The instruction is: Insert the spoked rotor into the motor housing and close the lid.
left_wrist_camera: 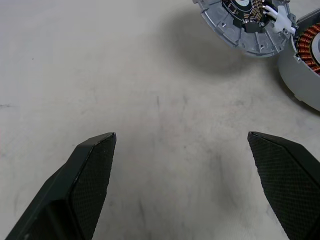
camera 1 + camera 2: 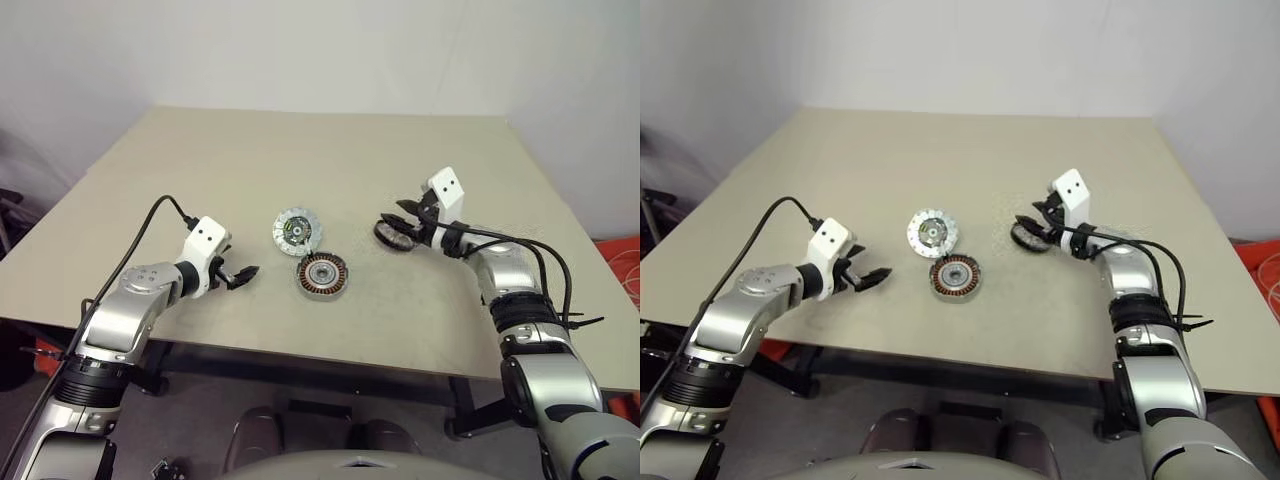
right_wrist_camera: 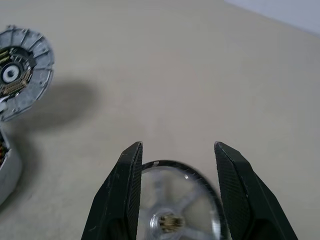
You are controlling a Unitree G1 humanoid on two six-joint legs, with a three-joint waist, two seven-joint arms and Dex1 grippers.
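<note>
The motor housing (image 2: 322, 276), a short cylinder with copper windings and a silver hub, stands near the table's front middle. Just behind it, to its left, lies the lid (image 2: 297, 231), a ribbed silver disc with a dark centre. The spoked rotor (image 2: 393, 235), a shiny silver wheel, rests tilted on the table to the right of both. My right gripper (image 3: 178, 150) is at the rotor (image 3: 175, 200), its fingers apart on either side of the wheel, which looks blurred below them. My left gripper (image 2: 243, 275) hovers open and empty left of the housing.
The tan table (image 2: 330, 160) stretches back to a white wall. Its front edge runs just below both arms. Black cables trail along each forearm.
</note>
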